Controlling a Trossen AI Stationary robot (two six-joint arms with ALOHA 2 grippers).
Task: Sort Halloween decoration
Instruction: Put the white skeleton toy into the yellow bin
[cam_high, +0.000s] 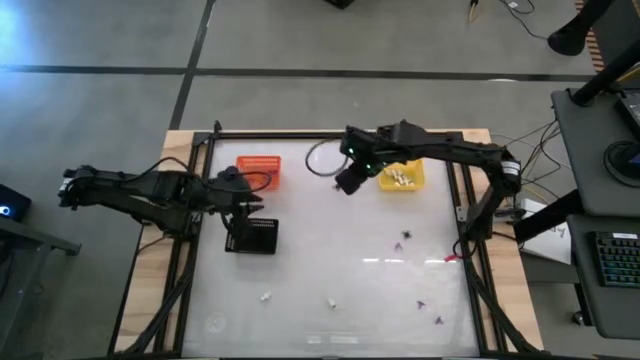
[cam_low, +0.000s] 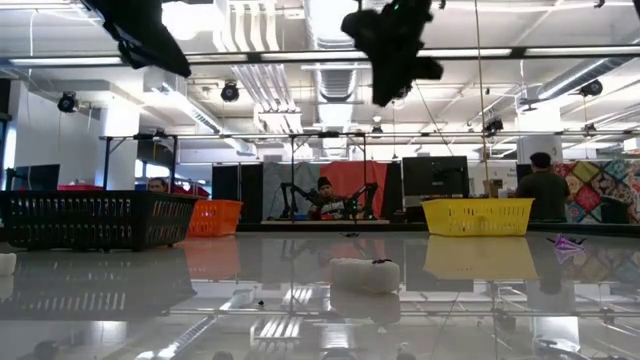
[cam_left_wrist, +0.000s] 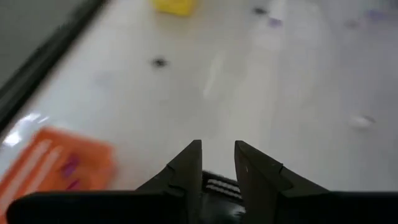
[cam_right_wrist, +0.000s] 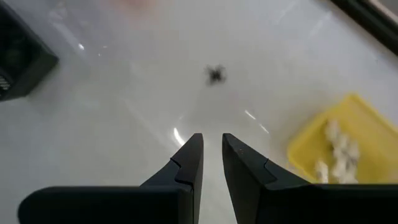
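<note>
We have two dark, nearly black arms built of chunky jointed segments, with black cables looping loosely along them. The left arm (cam_high: 150, 195) is matte black with a pale band near its elbow. The right arm (cam_high: 440, 152) carries a small green light near its wrist and a pale band close to its elbow joint. The left gripper (cam_left_wrist: 217, 163) ends in two flat, wedge-shaped black fingers with bevelled inner edges. The right gripper (cam_right_wrist: 211, 155) has the same pair of tapering black fingers on a broad black body.
</note>
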